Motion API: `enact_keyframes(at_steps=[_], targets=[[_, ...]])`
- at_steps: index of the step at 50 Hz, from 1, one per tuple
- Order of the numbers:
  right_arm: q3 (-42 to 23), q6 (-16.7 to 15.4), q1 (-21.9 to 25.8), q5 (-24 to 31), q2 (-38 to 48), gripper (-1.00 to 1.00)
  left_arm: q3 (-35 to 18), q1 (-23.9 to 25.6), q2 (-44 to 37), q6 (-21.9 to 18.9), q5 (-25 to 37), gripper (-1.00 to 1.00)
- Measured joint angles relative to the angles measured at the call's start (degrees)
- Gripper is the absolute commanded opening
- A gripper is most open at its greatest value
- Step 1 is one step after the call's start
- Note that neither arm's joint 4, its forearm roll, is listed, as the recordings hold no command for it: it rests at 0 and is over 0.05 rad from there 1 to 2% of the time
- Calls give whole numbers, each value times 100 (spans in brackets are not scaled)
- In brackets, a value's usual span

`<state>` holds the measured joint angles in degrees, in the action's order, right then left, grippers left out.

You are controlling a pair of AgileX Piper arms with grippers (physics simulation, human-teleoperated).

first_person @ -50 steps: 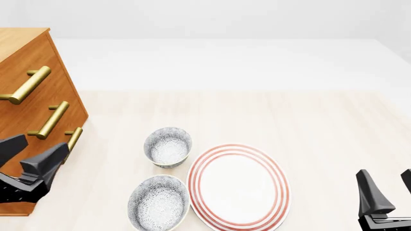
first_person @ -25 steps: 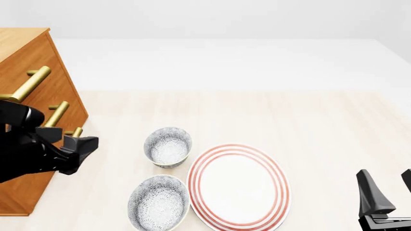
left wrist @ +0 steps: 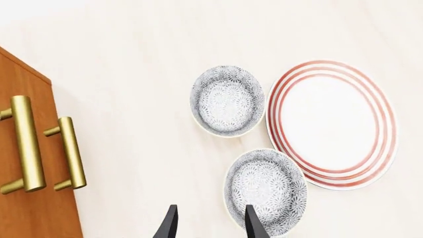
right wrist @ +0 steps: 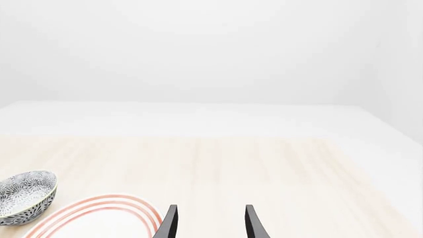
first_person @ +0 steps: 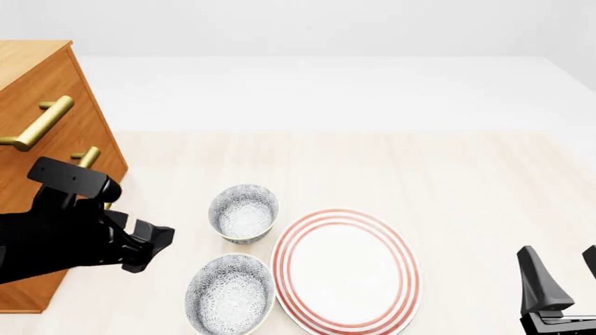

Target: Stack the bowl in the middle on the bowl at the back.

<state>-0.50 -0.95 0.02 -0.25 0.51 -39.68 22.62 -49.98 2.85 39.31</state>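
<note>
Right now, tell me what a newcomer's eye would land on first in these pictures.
First the red-ringed white plate, large, at the table's near edge. Just left of it sit two speckled grey-and-white bowls: the bowl in the middle nearer the arms and the bowl at the back just beyond. At far left stands a wooden drawer cabinet with brass handles, the black left arm in front of it, its left gripper open.

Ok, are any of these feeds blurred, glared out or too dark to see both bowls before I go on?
Front view: sharp, evenly lit, with only faint shadows; the bowl in the middle and the bowl at the back are both clear. Left wrist view: crisp, no glare, both bowls and the plate well defined. Right wrist view: pale, washed-out background, only one bowl showing at the edge.
</note>
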Motion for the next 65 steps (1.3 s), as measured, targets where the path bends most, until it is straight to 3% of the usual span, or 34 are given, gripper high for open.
enact_keyframes(at_steps=[65], targets=[[5, -5, 0, -20, 18, 100, 1512, 531, -2045, 563, -2788, 100]])
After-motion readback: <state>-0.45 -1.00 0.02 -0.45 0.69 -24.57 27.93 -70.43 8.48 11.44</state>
